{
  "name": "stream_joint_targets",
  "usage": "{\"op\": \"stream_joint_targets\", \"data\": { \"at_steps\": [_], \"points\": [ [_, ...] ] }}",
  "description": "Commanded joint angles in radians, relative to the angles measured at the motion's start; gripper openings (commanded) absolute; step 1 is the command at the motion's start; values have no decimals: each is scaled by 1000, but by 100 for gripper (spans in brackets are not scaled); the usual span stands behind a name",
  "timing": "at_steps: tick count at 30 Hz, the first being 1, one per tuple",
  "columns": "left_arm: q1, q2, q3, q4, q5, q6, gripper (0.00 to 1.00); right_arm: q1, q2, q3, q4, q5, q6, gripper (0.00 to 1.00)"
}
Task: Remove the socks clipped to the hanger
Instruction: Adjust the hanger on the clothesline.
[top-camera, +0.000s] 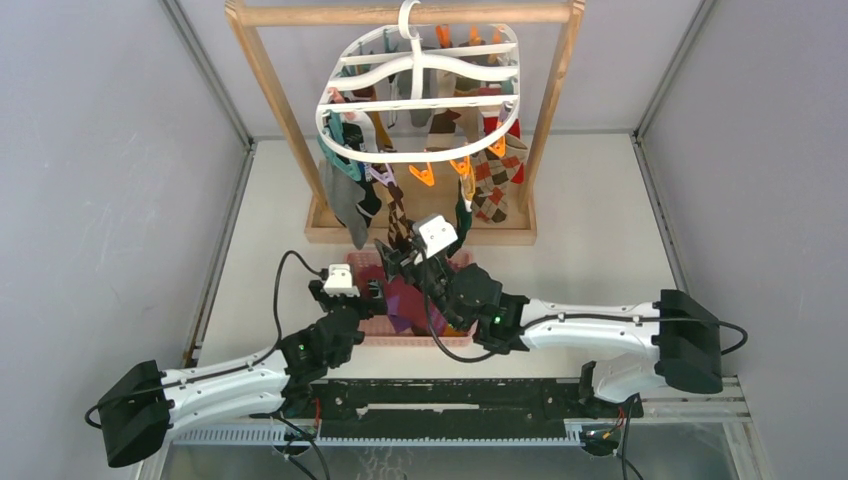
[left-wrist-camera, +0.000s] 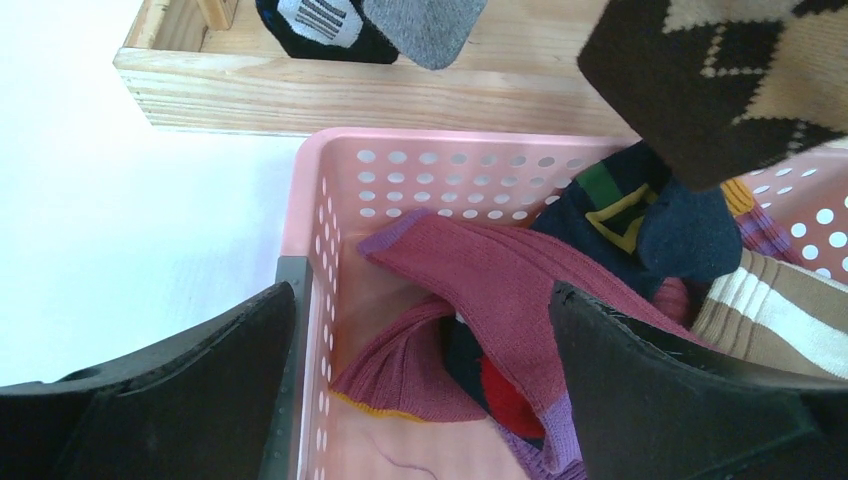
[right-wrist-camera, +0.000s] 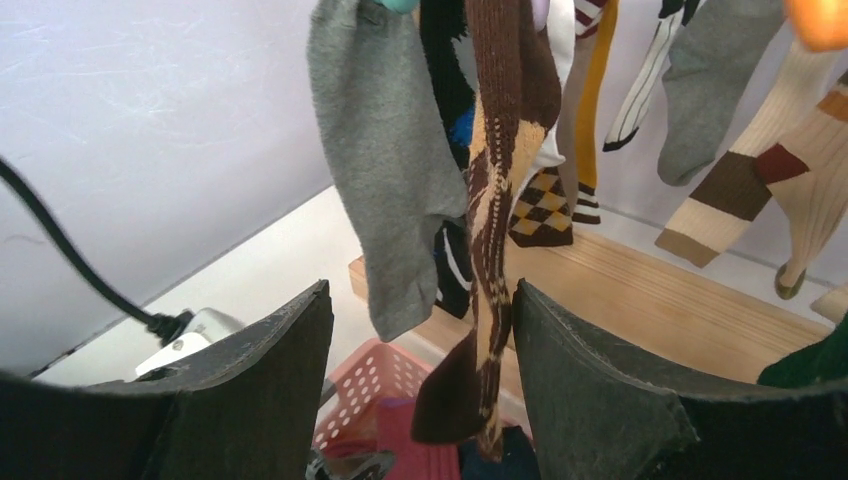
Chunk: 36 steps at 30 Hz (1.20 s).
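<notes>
Unclipping was the step in hand, judged from how things lay. The hanger (top-camera: 430, 101) hung by its hook from the wooden stand (top-camera: 400, 14) at the far side of the tabletop (top-camera: 600, 220), with many socks (top-camera: 500, 180) dangling from clips around its ring. The right gripper (right-wrist-camera: 420, 300) was raised to the near-left part of that ring, its jaws wide. A brown argyle sock (right-wrist-camera: 490, 230) hung down between them, closer to one finger than the other (whether it touched that finger could not be told). A grey sock (right-wrist-camera: 385, 180) hung just beside it, partly within the same gap.

The left gripper (left-wrist-camera: 420, 295) hovered low over the pink basket (left-wrist-camera: 400, 170), spread wide and carrying nothing. The basket sat just in front of the stand's base and already held several socks, a maroon sock (left-wrist-camera: 480, 270) uppermost among them.

Next, the right gripper would probably need to close on the brown argyle sock alone, keeping the grey one out of the pinch, and then pull downward so the clip let go. Much of the task appeared undone, given how many socks hung clipped.
</notes>
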Motion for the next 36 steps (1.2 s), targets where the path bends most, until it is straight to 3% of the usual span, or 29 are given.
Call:
{"op": "stream_joint_targets", "data": {
  "at_steps": [1, 5, 7, 9, 11, 20, 28, 36],
  "points": [
    [-3, -4, -15, 50, -12, -22, 100, -44, 38, 61, 28, -15, 50, 72],
    [-3, -9, -16, 50, -8, -17, 100, -81, 51, 65, 12, -26, 83, 63],
    [-3, -9, -16, 52, -8, -15, 100, -96, 52, 65, 2, -40, 92, 49],
    [-3, -8, -16, 57, -7, -12, 100, -106, 48, 65, -10, -44, 97, 25],
    [-3, 0, -13, 64, -5, -9, 100, -115, 41, 61, -17, -50, 97, 13],
    [-3, 48, 2, 89, -1, -4, 100, -215, -86, -28, -49, -99, 143, 6],
    [-3, 95, 23, 109, 13, 1, 100, -419, -261, -130, -124, -269, 317, 6],
    [-3, 102, 36, 105, 23, 5, 100, -641, -336, -148, -182, -394, 440, 6]
  ]
}}
